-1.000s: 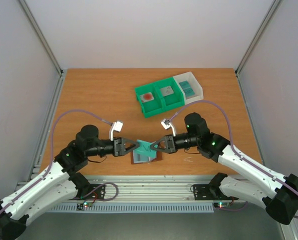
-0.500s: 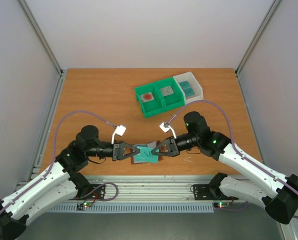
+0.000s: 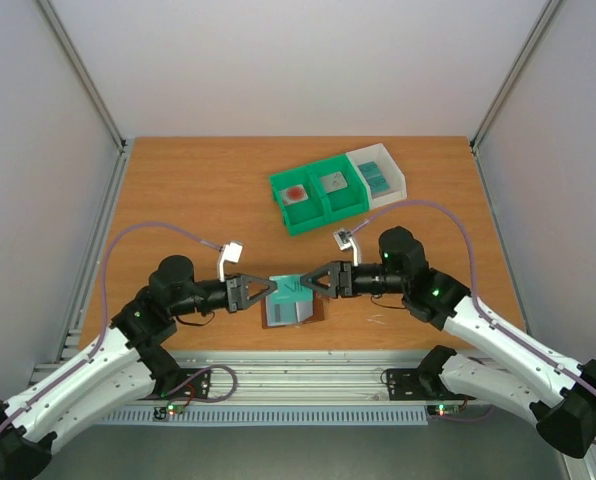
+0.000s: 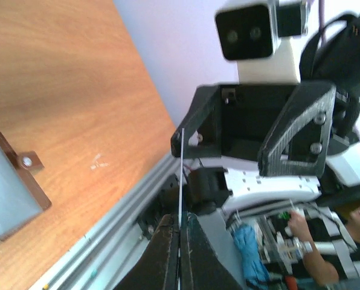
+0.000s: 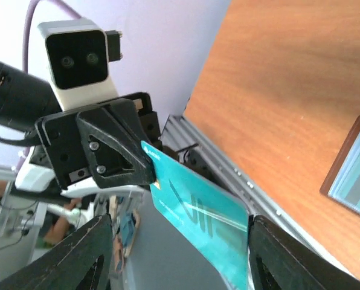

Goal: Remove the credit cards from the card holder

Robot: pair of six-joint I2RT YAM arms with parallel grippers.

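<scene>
The left pincer point(image 3: 271, 288) is clamped on the left edge of a teal credit card point(image 3: 294, 292) and holds it in the air high above the card holder point(image 3: 290, 316). The right pincer point(image 3: 315, 282) stands apart, its fingers point(image 5: 65, 260) flanking the card's right end without gripping. This suggests a hand-over: one arm carries the card so the other can let go. The card holder lies open on the counter point(image 3: 198, 200), near the centre of its near edge.
</scene>
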